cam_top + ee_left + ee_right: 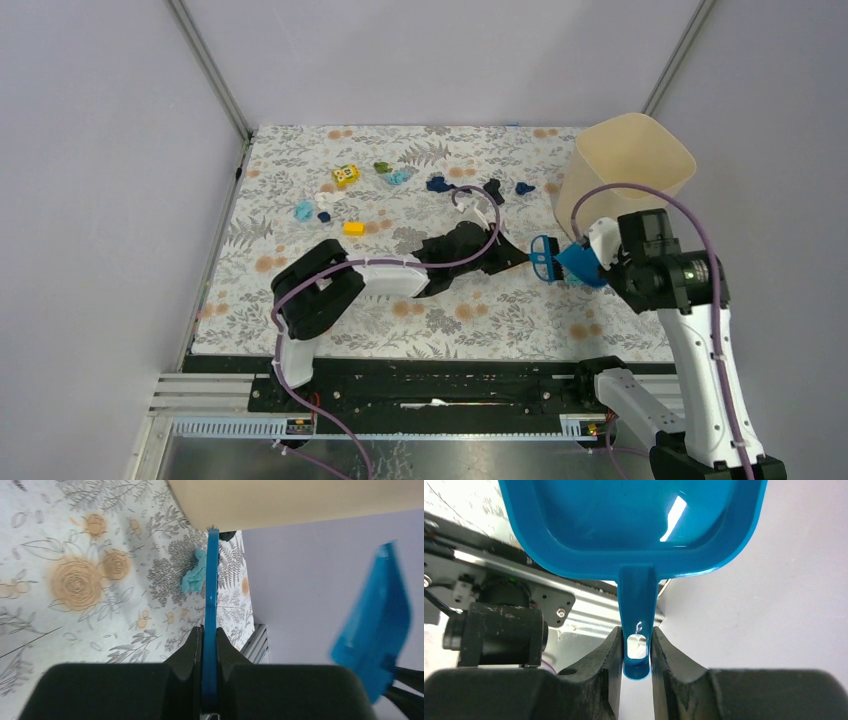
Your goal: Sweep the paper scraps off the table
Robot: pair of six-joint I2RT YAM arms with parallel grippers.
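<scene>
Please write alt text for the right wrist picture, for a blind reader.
The right gripper is shut on the handle of a glossy blue plastic dustpan, whose visible inside looks empty. Behind it lie a metal rail and a black motor.

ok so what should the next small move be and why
Probably lower the dustpan to the table by the paper scraps. The right gripper holds it raised near the cream bin, what shows of it looks empty, and the left gripper already grips the brush.
</scene>
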